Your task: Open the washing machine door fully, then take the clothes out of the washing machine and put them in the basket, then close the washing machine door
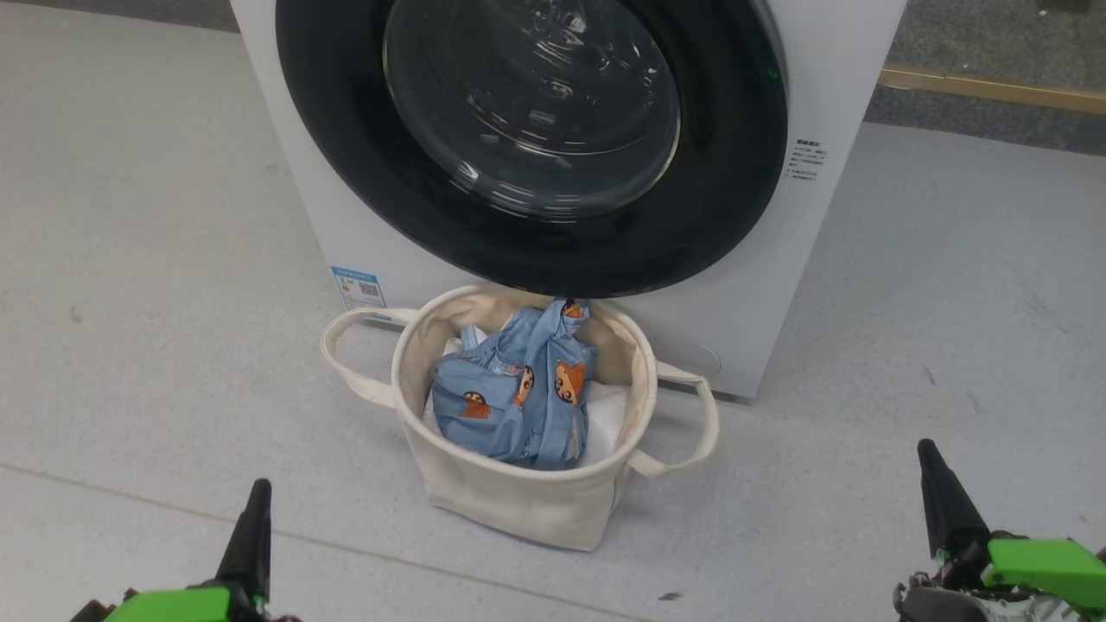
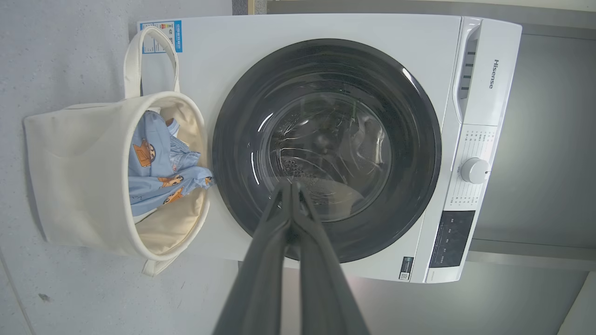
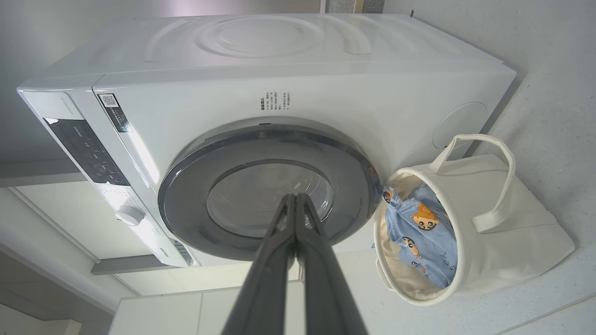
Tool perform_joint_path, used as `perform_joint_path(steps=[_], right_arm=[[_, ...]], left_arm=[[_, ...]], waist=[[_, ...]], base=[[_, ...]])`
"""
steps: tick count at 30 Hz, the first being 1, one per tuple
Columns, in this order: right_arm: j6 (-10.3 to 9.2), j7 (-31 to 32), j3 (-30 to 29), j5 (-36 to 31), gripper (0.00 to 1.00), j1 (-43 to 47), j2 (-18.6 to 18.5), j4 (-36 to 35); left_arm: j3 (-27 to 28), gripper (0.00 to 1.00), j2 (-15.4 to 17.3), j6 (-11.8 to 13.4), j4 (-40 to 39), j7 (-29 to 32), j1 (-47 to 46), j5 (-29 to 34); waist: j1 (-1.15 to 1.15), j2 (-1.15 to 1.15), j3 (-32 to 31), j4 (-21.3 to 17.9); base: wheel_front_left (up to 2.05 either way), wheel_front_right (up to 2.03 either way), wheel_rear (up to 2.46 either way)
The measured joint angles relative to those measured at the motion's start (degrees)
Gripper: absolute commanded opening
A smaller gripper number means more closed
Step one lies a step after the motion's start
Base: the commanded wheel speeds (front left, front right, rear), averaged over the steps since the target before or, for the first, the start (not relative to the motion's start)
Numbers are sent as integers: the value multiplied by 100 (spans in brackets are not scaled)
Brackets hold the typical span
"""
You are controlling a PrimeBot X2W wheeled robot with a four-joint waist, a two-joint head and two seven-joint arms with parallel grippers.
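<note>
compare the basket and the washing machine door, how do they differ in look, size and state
The basket is soft cream canvas with strap handles; the washing machine door is rigid, a glossy black rim around clear glass. The basket stands open-topped on the floor, holding the blue clothes; the door looks shut flat against the washing machine. The door is clearly wider than the basket. Both are round.
</note>
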Motion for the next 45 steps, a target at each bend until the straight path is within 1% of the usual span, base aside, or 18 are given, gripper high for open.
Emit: perform_joint_path(steps=[45], right_arm=[[0, 1, -29, -25, 0, 0, 22, 1]], left_arm=[[0, 0, 0, 0, 0, 0, 0, 0]], waist=[[0, 0, 0, 0]], base=[[0, 0, 0]])
